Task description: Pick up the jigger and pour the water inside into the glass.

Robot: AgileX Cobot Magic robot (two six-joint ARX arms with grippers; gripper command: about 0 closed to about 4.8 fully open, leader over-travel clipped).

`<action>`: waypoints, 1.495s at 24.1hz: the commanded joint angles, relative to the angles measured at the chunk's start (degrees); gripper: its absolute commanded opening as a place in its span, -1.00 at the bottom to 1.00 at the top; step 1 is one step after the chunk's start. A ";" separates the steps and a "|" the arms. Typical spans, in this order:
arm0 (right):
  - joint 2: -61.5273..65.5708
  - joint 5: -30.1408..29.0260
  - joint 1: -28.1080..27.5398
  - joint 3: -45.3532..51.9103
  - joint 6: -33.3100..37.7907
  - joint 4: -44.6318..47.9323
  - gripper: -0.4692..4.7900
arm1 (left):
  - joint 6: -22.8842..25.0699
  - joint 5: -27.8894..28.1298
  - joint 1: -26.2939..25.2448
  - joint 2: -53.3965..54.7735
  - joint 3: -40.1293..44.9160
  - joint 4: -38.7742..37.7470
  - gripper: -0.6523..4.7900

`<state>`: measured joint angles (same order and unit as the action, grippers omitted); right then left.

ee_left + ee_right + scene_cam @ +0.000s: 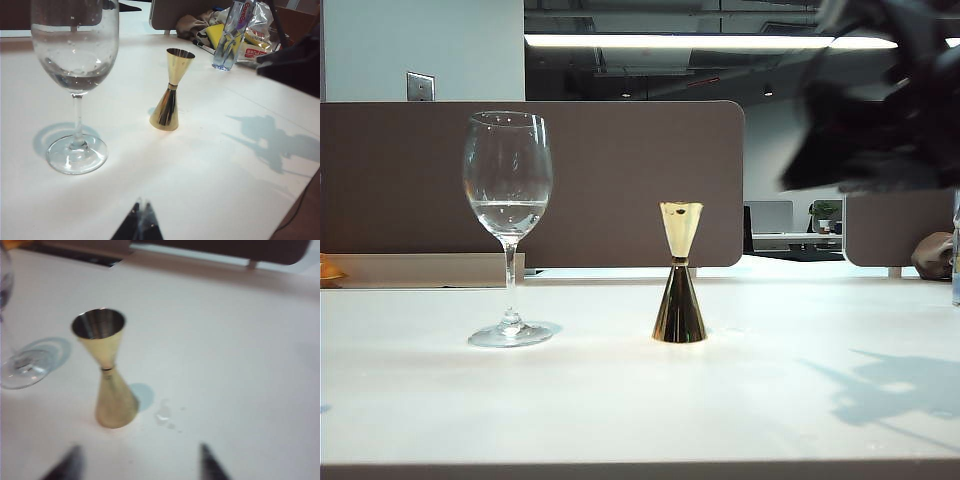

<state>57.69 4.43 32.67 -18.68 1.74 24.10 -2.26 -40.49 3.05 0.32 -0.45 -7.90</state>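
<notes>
The gold jigger (679, 285) stands upright on the white table, to the right of the glass (508, 220). Nothing holds it. The glass has water (507, 214) in the lower part of its bowl. In the right wrist view the jigger (107, 372) stands apart from my right gripper (139, 450), whose fingers are spread wide and empty, and a few water drops (163, 415) lie on the table beside its foot. In the exterior view my right arm (880, 120) is a dark blur high at the right. My left gripper (142, 204) is shut, with glass (76, 75) and jigger (170, 95) beyond it.
A brown partition (620, 180) runs behind the table. At the far right stand a clear water bottle (232, 35) and snack packets (255, 35). The right arm's shadow (895, 390) falls on the table near the front right edge.
</notes>
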 commanded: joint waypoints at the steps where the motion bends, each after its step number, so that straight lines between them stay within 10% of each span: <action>1: -8.00 4.57 -0.17 0.98 -0.31 -7.37 -0.73 | 0.15 -0.26 -0.09 0.02 -0.04 -0.17 -0.78; 19: -35.10 -2.86 -18.88 16.20 5.95 -13.22 -0.83 | 0.15 -0.26 -0.09 0.02 -0.04 -0.17 -0.78; 36: -49.48 -10.58 -19.58 18.64 5.77 -31.39 -0.82 | 0.15 -0.26 -0.09 0.02 -0.04 -0.17 -0.78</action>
<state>8.67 -6.04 13.15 -0.45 7.51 -7.11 -2.26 -40.49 3.05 0.27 -0.45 -7.90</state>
